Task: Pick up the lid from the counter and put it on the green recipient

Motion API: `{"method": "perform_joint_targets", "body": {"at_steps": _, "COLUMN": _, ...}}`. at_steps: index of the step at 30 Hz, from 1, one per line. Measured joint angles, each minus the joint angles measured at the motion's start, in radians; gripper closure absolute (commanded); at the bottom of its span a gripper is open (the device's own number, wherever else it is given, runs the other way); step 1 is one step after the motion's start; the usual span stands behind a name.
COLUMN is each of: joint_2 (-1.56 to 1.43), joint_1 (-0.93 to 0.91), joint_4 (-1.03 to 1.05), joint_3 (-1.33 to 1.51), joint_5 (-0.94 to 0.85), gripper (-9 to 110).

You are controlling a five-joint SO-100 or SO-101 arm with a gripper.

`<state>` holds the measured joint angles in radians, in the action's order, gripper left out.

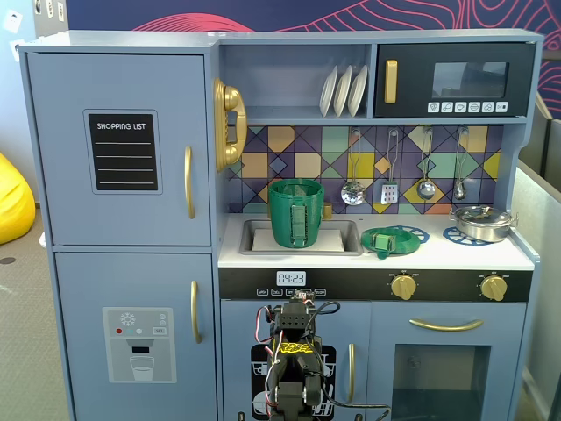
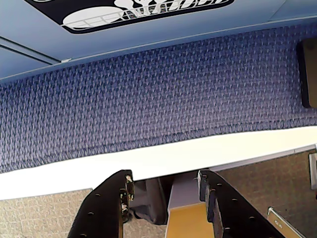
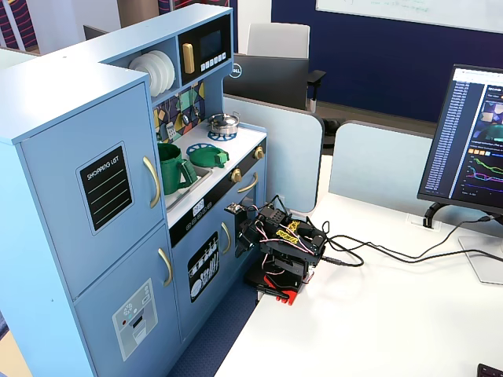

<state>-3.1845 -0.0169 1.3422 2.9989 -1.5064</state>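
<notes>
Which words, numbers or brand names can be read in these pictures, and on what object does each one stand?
"SHOPPING LIST": on the black chalkboard panel of the upper fridge door.
"09:23": on the small clock display under the sink.
"DELL": on the back of a dark monitor behind the toy kitchen, in a fixed view.
Too small to read: the buttons under the clock, the microwave icons, the text on the lit computer screen.

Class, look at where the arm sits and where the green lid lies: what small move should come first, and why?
Probably raise the arm toward the counter. The gripper hangs open and empty, facing the floor below the counter edge, while the lid lies flat on a blue burner ring, apart from the green pot standing in the sink.
</notes>
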Motion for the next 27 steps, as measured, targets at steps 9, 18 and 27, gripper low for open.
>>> {"method": "perform_joint_targets", "body": {"at_steps": 9, "joint_2": 0.000, "joint_1": -0.110, "joint_4": 0.006, "joint_3": 0.000, "joint_5": -0.035, "gripper": 101}}
{"method": "perform_joint_targets", "body": {"at_steps": 18, "joint_2": 0.006, "joint_1": -0.195, "joint_4": -0.026, "joint_3": -0.006, "joint_5": -0.051, "gripper": 102}}
{"method": "perform_joint_targets", "body": {"at_steps": 27, "joint_2": 0.207, "joint_1": -0.466, "joint_4": -0.459, "joint_3": -0.330, "joint_5": -0.186, "gripper": 101}}
